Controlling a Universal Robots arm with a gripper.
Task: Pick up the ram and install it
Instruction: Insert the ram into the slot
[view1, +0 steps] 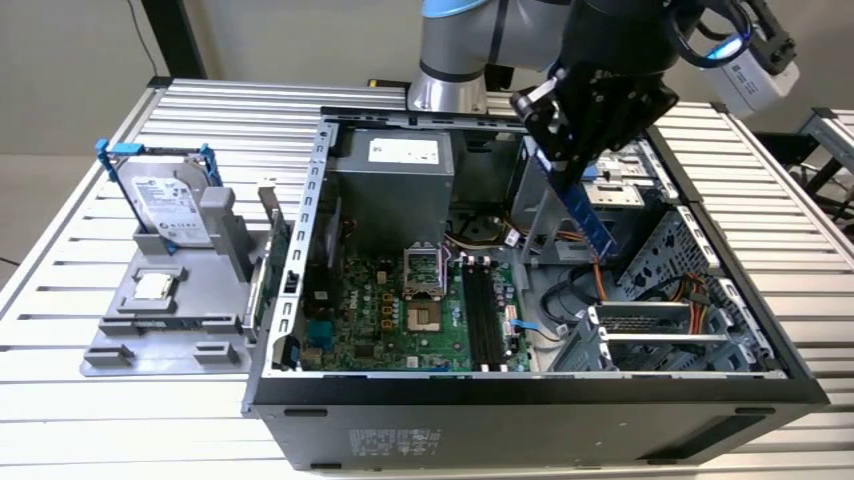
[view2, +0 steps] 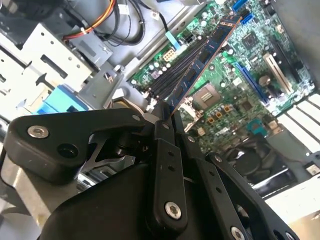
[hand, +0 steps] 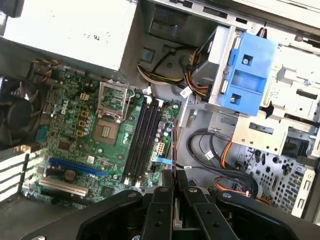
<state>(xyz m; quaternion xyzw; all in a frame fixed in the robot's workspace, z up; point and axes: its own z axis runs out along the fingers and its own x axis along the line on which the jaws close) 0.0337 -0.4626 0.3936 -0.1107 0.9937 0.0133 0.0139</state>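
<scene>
My gripper (view1: 571, 165) hangs over the open computer case (view1: 534, 385) and is shut on the ram (view1: 589, 218), a long bluish stick held by its upper end and slanting down toward the case's inside. In the second wrist view the ram (view2: 202, 62) reaches out from between the fingers (view2: 164, 131) over the motherboard (view2: 250, 55). The first wrist view shows the ram (hand: 173, 147) edge-on, beside the long black slots (hand: 142, 142). In the exterior view the slots (view1: 483, 312) lie on the green motherboard (view1: 380, 320), below the stick and toward the exterior view's left of it.
A silver hard drive in a blue frame (view1: 171, 205) and a small square chip (view1: 151, 287) sit on a grey stand at the exterior view's left. Inside the case are the power supply (view1: 394, 180), the processor socket (view1: 424, 272), a metal drive cage (view1: 674, 290) and loose cables (hand: 210, 150).
</scene>
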